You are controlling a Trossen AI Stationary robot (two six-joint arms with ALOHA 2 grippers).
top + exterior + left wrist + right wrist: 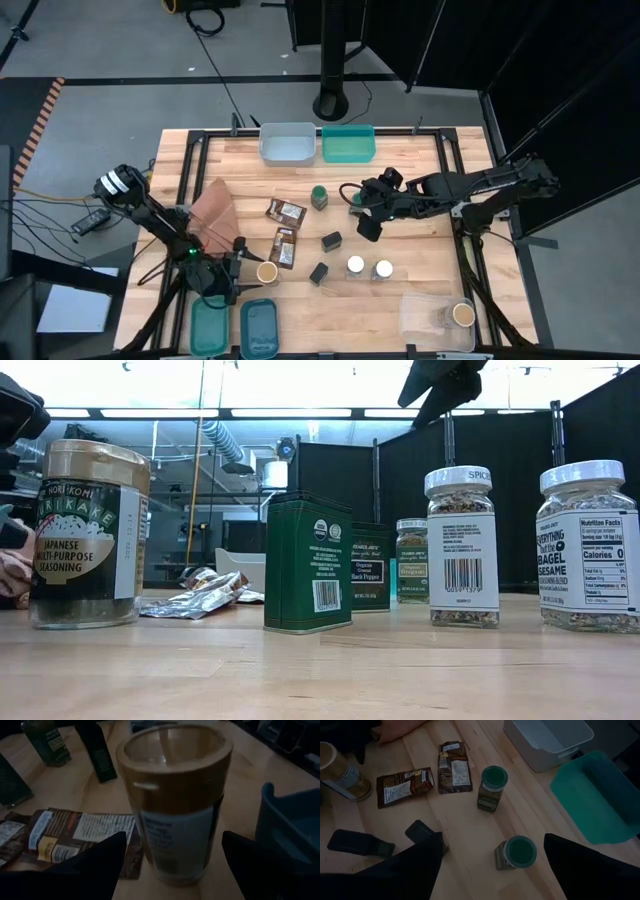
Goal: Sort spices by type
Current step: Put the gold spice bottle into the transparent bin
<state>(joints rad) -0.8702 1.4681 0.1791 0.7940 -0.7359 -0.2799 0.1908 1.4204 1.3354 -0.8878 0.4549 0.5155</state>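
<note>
A tan-topped round jar [267, 271] [175, 795] stands upright near the table's front left. My left gripper [245, 268] [172, 840] is open, with one finger on each side of the jar's lower half and a gap showing on both sides. My right gripper [366, 222] [492, 839] hangs open above the middle of the table, over a green-lidded jar [517, 852]. A second green-lidded jar [319, 197], two brown packets [285, 229], two black boxes [325, 256] and two white-lidded jars [369, 267] rest on the wood.
A grey bin [287, 143] and a green bin [349, 143] stand at the far edge. A teal bin [210, 325] and a blue bin [260, 325] sit front left. A clear bin [430, 318] front right holds another tan-topped jar [462, 315]. A brown cloth [215, 212] lies left.
</note>
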